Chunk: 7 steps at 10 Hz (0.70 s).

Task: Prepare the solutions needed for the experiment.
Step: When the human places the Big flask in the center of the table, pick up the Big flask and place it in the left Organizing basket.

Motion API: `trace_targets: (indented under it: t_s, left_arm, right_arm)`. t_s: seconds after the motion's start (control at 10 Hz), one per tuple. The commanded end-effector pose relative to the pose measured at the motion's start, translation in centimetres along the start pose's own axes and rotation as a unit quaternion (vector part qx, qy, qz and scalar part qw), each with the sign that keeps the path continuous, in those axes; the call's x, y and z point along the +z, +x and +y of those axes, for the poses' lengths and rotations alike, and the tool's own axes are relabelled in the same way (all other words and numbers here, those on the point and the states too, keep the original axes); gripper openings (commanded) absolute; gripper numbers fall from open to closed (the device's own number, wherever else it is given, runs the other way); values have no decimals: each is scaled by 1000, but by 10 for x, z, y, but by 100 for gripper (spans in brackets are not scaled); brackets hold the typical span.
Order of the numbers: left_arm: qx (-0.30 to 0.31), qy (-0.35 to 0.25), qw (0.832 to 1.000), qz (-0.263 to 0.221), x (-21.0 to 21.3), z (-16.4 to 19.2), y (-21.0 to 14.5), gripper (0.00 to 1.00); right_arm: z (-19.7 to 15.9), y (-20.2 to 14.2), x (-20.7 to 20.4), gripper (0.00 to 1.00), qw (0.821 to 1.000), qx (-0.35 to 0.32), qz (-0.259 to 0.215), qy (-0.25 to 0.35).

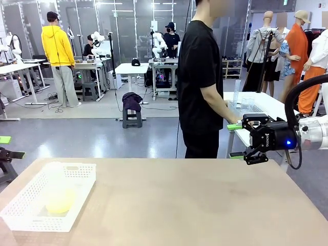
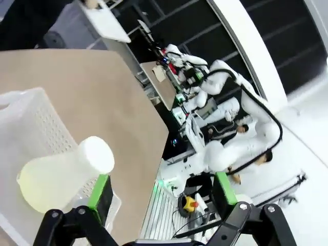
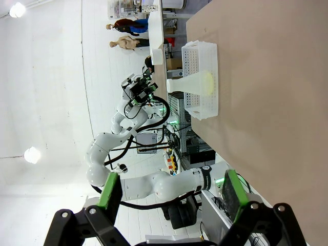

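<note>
We see the right claw [image 1: 237, 140] level, jaws apart, empty, off the worktop's [image 1: 195, 205] far right edge; the left claw [image 2: 161, 197] (also apart) beside the basket [image 1: 31, 205] holding the solutions [image 1: 60, 201] flask

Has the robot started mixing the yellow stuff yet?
Not yet. The flask of yellow liquid stands in the white basket on the table. Both grippers are open and hold nothing: the right gripper hangs over the table's far edge, the left gripper by the basket. All the work is left.
</note>
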State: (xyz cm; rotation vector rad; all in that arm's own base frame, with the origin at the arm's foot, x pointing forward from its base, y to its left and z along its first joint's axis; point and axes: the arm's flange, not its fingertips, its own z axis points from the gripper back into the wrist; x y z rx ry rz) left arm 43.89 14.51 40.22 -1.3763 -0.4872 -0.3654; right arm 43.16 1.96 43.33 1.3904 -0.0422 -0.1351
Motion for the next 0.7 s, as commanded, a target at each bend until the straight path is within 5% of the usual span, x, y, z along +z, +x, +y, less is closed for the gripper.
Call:
trace_targets:
  t_s: [0.0,0.6]
  left_arm:
    - [46,11,999,3,-14,-6,1,100]
    - [27,7,1000,0,-2,0,0,100]
  right_arm:
    - [1,-1,0,100,1000,2,-2,0]
    - [1,-1,0,100,1000,2,-2,0]
